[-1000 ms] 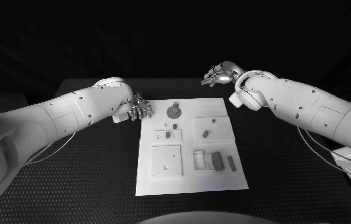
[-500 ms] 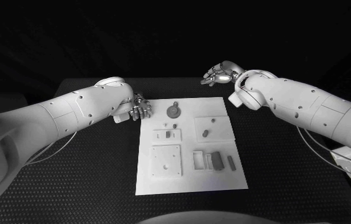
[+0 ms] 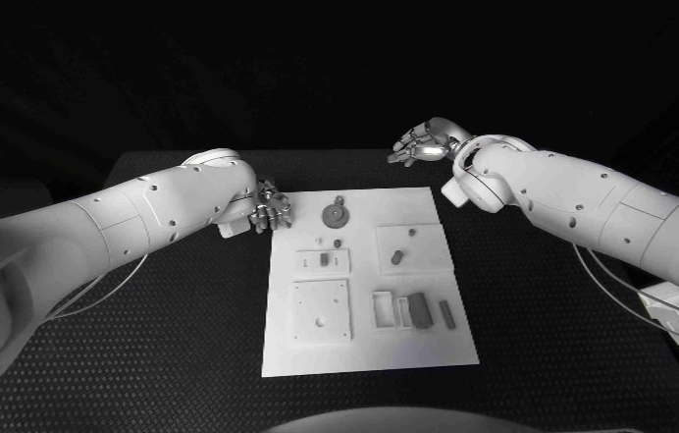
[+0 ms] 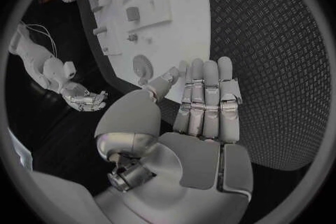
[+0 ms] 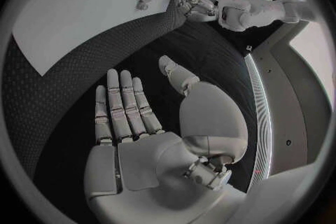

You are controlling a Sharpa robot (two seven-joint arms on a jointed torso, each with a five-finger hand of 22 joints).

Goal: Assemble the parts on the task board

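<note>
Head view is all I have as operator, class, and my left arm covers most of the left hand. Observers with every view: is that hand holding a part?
Observer: No. In the left wrist view the left hand has its fingers straight, side by side, with nothing in them.
Operator: And the right hand? I see it from the back, so I cannot judge the palm.
Observer: In the right wrist view the right hand shows a bare palm with its fingers stretched out. It holds nothing and is over the black table, off the task board.
</note>
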